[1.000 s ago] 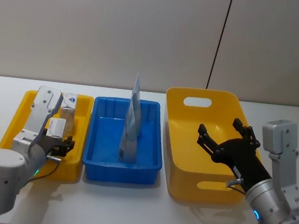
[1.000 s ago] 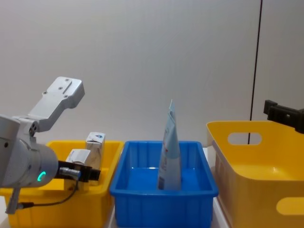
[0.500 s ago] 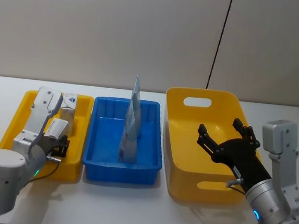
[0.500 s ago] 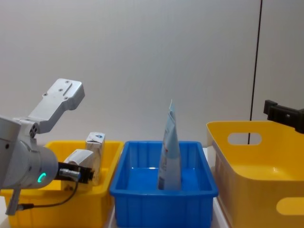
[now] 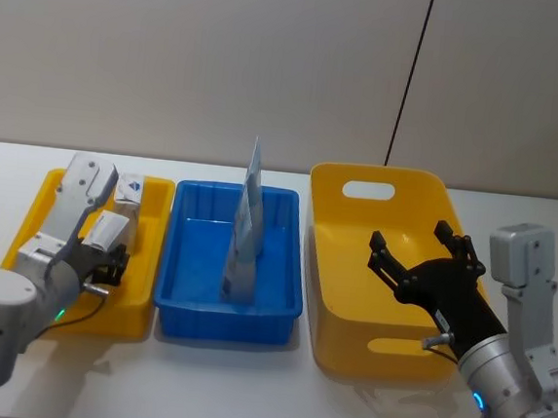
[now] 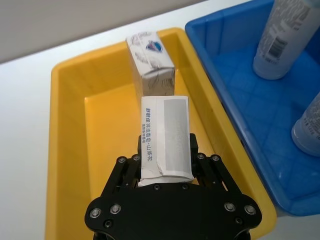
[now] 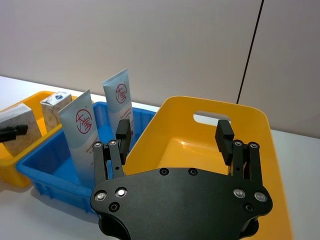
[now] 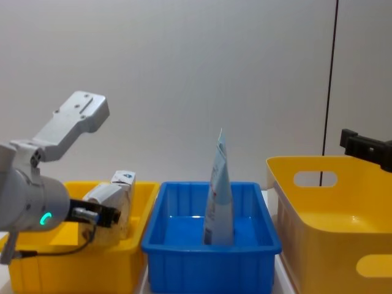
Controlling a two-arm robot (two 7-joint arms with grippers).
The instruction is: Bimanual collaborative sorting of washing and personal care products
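— What's the left gripper (image 6: pixel 165 161) got?

— The flat grey-white marbled box (image 6: pixel 165 136), pinched by its near end with the jaws closed on its two broad sides. It sits in the small yellow bin (image 5: pixel 26 218), tilted, with its free end pointing at the small carton (image 6: pixel 150 62) with the blue top.

— Touching the carton?

— Can't tell. From the wrist they look to meet end to end; from the chest camera the box is just beside it. The carton itself stands upright at the far end of that bin.

— Why grip the end and not the middle?

— My guess: it leaves most of the box sticking out past the fingers, so it can be lifted out from beside the carton without the gripper fouling the bin wall.

— And the tubes?

— Both squeeze tubes (image 5: pixel 245 237) stand cap-down in the blue bin (image 5: pixel 178 306), one behind the other, crimped ends up (a wide cap makes a steady foot). So boxes start out left and tubes in the middle — that seems to be the scheme.

— The right arm?

— The right gripper (image 7: pixel 173 134) hovers over the large yellow bin (image 5: pixel 421 174) with its fingers spread wide and nothing between them. It looks idle, well apart from the left arm's work.

— How far along?

— Not far, I'd judge: the box has just been gripped and is only starting to come out of the bin.
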